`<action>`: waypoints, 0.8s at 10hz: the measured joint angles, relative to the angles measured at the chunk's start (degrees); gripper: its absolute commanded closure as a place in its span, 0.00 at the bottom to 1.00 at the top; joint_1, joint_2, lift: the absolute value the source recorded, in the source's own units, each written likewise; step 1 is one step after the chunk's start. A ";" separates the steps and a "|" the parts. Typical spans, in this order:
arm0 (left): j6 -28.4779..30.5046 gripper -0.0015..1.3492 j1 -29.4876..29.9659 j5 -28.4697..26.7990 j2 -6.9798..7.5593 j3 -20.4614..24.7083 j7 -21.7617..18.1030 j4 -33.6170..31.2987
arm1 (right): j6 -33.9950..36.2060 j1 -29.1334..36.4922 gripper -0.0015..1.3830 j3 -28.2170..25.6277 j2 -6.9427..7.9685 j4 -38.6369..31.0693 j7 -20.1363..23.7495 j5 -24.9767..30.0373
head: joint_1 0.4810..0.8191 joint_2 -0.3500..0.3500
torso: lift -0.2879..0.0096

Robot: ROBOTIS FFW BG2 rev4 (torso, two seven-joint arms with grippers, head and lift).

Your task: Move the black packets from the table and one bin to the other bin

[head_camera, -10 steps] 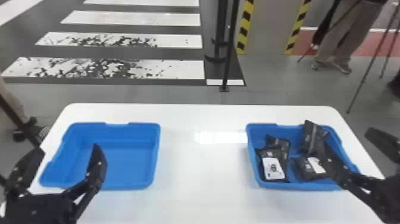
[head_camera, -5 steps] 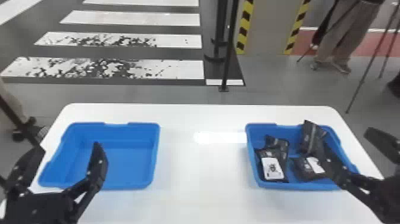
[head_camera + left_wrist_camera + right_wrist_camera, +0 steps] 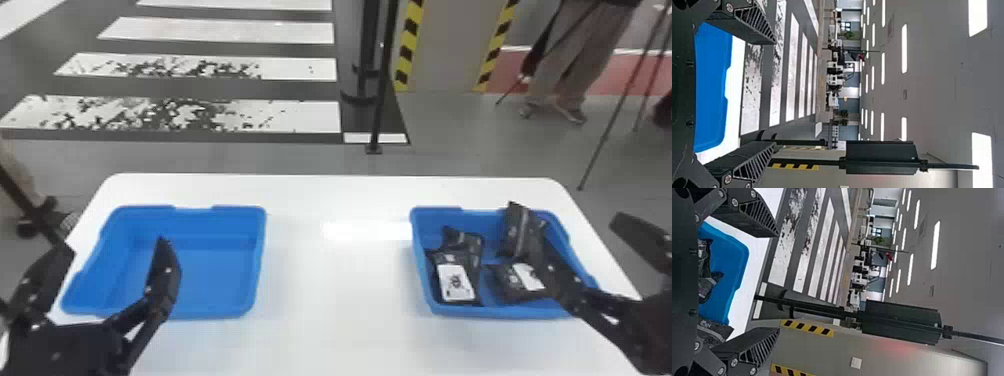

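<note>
Two blue bins sit well apart on a white surface. The left wrist view adds ceiling lights beyond the left bin; the right wrist view catches black packets inside the right bin. The head view gives both bins together, with one packet propped up at the far side, poking above the rim, and two overlapping on the left. The left hand and right hand each have their fingers spread wide, with nothing between the tips. I count two hands, two bins, one surface and at least four packets, all in the right bin.
</note>
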 measured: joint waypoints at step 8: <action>-0.74 0.09 -0.63 0.66 0.00 -0.88 0.00 0.00 | -1.22 -0.14 0.13 0.43 0.12 0.43 -0.95 -0.09 | 0.63 0.42 | 0.60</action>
